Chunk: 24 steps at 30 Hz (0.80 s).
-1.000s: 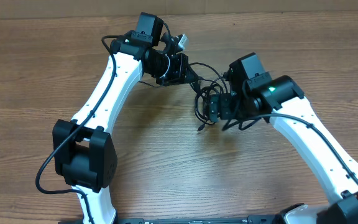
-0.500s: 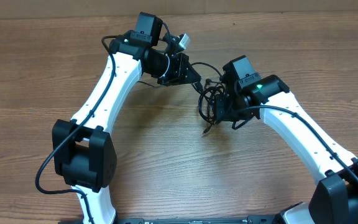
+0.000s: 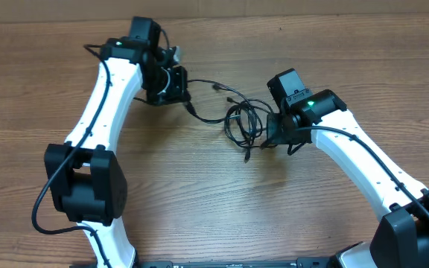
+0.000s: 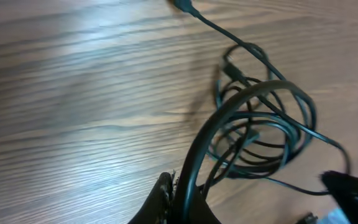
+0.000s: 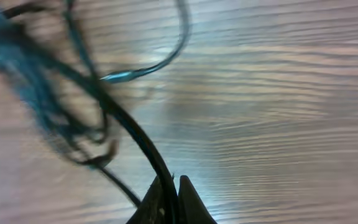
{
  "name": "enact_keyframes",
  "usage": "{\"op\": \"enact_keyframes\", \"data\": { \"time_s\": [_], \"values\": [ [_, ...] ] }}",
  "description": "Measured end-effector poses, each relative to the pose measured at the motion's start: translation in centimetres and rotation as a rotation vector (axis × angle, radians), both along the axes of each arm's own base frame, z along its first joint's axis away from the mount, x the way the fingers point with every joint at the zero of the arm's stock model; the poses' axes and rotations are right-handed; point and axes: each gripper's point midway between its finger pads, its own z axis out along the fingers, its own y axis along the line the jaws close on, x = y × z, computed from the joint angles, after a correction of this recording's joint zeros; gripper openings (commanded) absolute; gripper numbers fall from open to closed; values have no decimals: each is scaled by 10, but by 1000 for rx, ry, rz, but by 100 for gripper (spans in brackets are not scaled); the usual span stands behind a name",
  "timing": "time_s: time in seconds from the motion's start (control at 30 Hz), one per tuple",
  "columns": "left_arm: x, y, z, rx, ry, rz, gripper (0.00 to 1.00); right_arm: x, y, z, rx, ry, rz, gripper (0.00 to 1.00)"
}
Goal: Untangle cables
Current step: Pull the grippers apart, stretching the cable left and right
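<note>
Both pinching strands, the right pincer (image 3: 268,136) sits against the tangled cables (image 3: 240,123), one strand running sideways to the farther left pincer (image 3: 186,103).

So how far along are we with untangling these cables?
Early. Done: one strand runs out of the cables leftward to the left gripper. In hand: the left gripper is shut on that strand and the right gripper is shut on a cable on the opposite side. Left: the rest sit in overlapping loops between the grippers; none lies fully apart.
</note>
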Motion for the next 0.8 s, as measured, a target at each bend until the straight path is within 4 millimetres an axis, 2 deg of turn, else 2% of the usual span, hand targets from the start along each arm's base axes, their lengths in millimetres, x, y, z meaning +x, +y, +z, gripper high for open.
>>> {"op": "enact_keyframes", "data": {
  "time_s": [0.1,0.17,0.23,0.27,0.33,0.43,0.47,0.57,0.8],
  "values": [
    [1,16,-4,49,10,29,4,2,-20,2,-97,-25,-74,4],
    [-2,28,-9,107,22,45,4,4,-49,6,-208,-54,-179,4],
    [-5,38,-12,158,39,57,4,6,-69,9,-253,-68,-244,4],
    [-6,46,-14,194,45,66,4,9,-90,11,-284,-77,-310,4],
    [-8,56,-17,246,51,77,4,11,-111,12,-300,-78,-376,4],
    [-13,75,-18,355,68,96,4,10,-162,14,-325,-66,-534,4],
    [-13,81,-17,387,69,105,4,8,-174,14,-327,-63,-571,4],
    [-10,103,-2,504,54,161,4,3,-215,15,-328,-58,-703,4],
    [1,158,49,642,-13,341,4,-11,-272,15,-309,-59,-891,4]
  ]
}}
